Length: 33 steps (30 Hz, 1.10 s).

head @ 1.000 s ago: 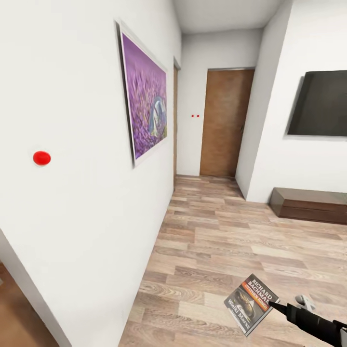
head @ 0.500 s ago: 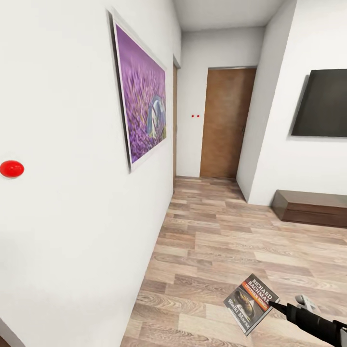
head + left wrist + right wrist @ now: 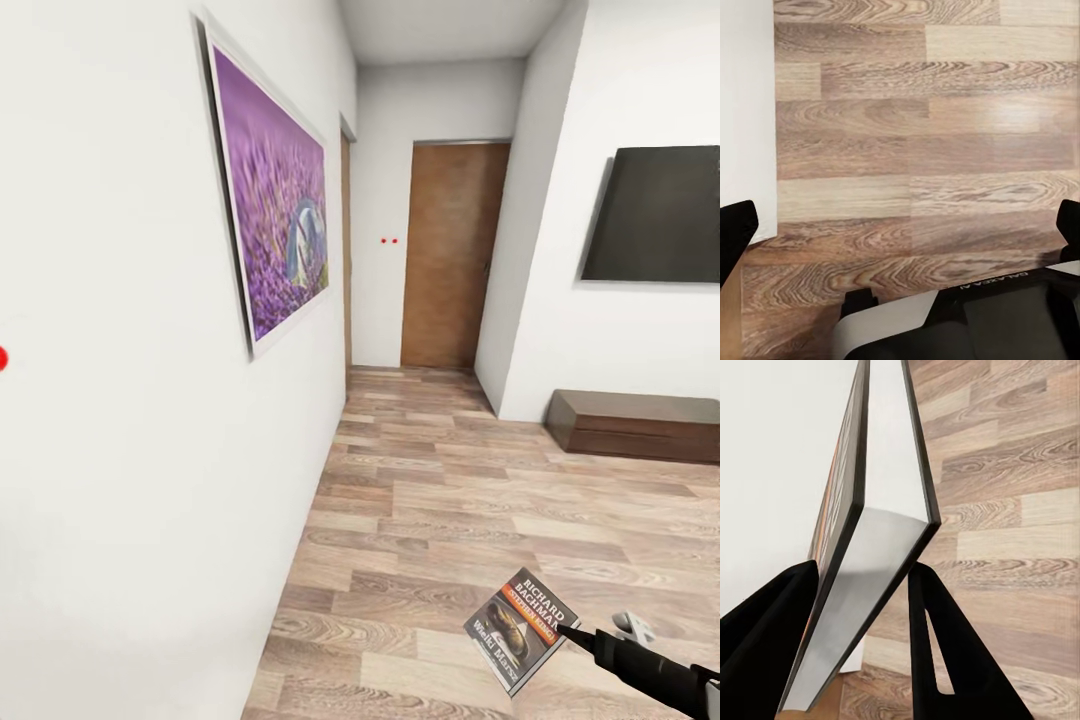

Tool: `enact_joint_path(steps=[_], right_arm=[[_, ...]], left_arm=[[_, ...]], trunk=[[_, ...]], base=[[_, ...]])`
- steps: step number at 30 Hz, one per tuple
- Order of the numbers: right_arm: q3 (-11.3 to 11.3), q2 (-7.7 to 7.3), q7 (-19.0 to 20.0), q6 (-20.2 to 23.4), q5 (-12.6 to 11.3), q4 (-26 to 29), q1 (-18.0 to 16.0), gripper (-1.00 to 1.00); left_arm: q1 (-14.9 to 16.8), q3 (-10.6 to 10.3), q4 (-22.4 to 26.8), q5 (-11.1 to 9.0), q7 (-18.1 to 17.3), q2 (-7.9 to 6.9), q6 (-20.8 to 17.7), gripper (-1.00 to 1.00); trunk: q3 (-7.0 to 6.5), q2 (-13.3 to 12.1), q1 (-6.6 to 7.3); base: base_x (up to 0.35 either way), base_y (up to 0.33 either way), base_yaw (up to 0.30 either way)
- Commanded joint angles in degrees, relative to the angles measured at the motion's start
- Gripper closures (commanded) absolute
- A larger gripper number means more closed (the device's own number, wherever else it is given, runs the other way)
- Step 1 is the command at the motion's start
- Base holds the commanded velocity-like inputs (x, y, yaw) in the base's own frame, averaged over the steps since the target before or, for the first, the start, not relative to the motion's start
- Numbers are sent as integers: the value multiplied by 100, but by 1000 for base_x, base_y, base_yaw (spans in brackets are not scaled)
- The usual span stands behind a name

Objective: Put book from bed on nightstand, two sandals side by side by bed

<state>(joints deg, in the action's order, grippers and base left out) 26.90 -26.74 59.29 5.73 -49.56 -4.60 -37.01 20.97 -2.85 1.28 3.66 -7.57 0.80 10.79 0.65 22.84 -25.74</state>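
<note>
With the left tool (image 3: 900, 232) spread apart over bare floor (image 3: 450, 500), we carry the book (image 3: 520, 628) clamped in our right tool (image 3: 862, 585), keeping it tilted and clear of the wall (image 3: 120, 420) as we roll on.

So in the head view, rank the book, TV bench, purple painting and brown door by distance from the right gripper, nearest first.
1. book, clamped in the right gripper.
2. purple painting, on the left wall.
3. TV bench, ahead right, on the floor.
4. brown door, at the hallway's end.
</note>
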Motion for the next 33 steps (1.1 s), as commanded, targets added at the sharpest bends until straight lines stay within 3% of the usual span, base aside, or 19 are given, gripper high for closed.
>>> enact_joint_path(steps=[1, 18, 33], right_arm=[[25, 2, 30, 59, -62, -15, -8, 100], [25, 2, 30, 59, -62, -15, -8, 100], [25, 2, 42, 59, -62, -15, -8, 100]], left_arm=[[4, -24, -5, 38, 9, -1, 28, -100], [4, -24, -5, 38, 10, -1, 25, -100], [4, -26, -5, 38, 10, -1, 27, -100]], trunk=[[7, 8, -4], [7, 8, -4], [7, 8, -4]], base=[[129, 0, -25], [296, 0, -3], [22, 0, -141]])
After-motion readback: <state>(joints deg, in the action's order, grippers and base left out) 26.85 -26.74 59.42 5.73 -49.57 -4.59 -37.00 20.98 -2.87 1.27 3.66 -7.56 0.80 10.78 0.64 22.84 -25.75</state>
